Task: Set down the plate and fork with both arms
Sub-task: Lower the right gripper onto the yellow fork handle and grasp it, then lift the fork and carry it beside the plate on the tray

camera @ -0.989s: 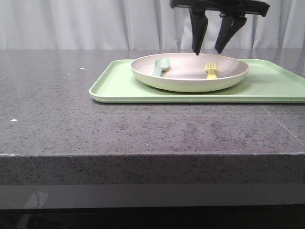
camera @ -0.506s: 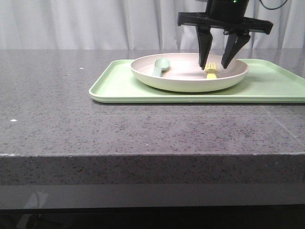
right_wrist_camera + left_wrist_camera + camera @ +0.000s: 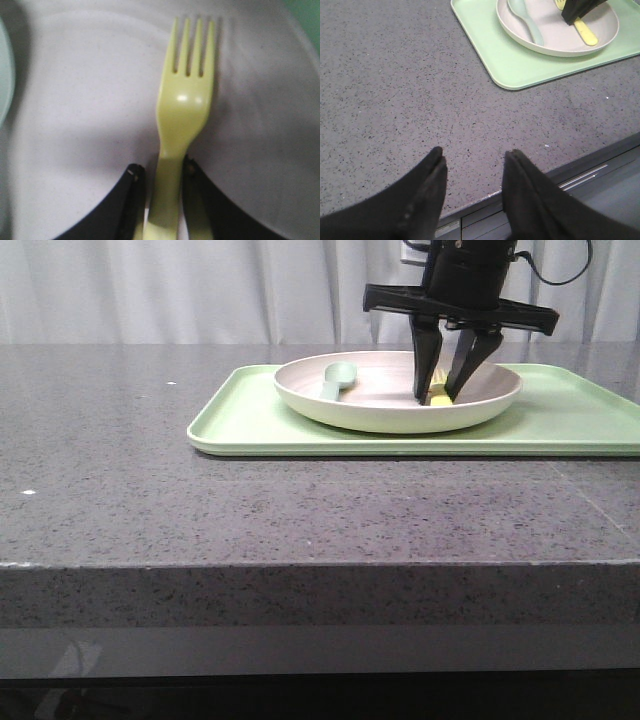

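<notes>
Dropping from above, the right end effector (image 3: pixel 441 397) had reached the small pale-yellow plastic fork (image 3: pixel 183 115) inside the cream round plate (image 3: pixel 385 412), fingers straddling its handle, not visibly clamped. Grasping was underway; closing should follow.

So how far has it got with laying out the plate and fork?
Early on. Nothing looks placed yet: the plate sits on the green tray, with a spoon in it. In hand: the right gripper is down in the plate, fingers either side of the fork handle. The left gripper hangs open over bare table. Moving both is left.
</notes>
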